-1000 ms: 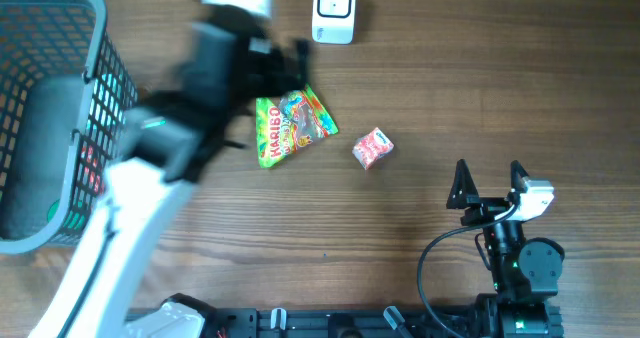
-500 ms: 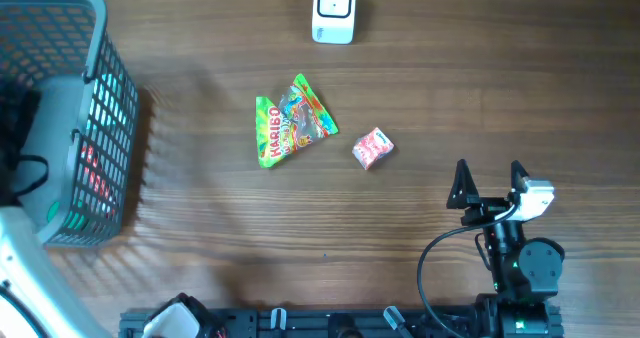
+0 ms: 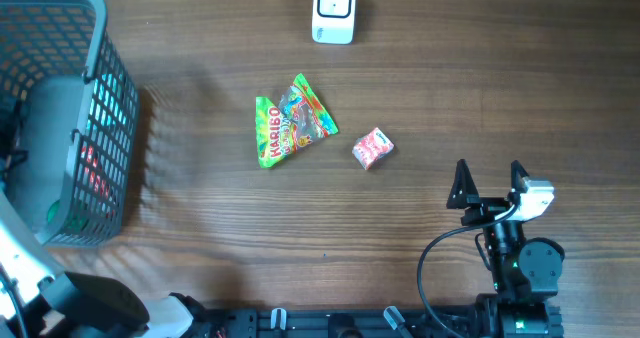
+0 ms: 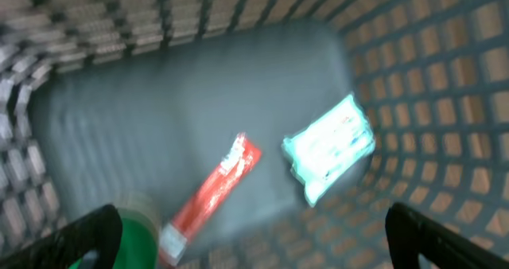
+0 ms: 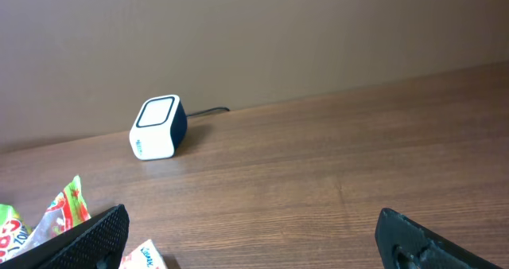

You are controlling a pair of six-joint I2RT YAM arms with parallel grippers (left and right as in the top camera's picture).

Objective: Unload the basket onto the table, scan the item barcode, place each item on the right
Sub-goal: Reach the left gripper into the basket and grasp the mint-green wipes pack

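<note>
Evidently at the pick step, the left jaws hang released over the basket (image 3: 108, 98) (right jaws released too, idle) and must next drop squarely onto the red packet (image 4: 219, 185).

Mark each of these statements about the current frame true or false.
1. The Haribo bag lies on the table, between the basket and the pink packet. True.
2. The right tool is shut on the pink packet. False: it is open, empty and apart from the packet.
3. The scanner stands inside the basket. False: it stands on the table near the far edge.
4. The basket holds a long red pack and a mint pack. True.
</note>
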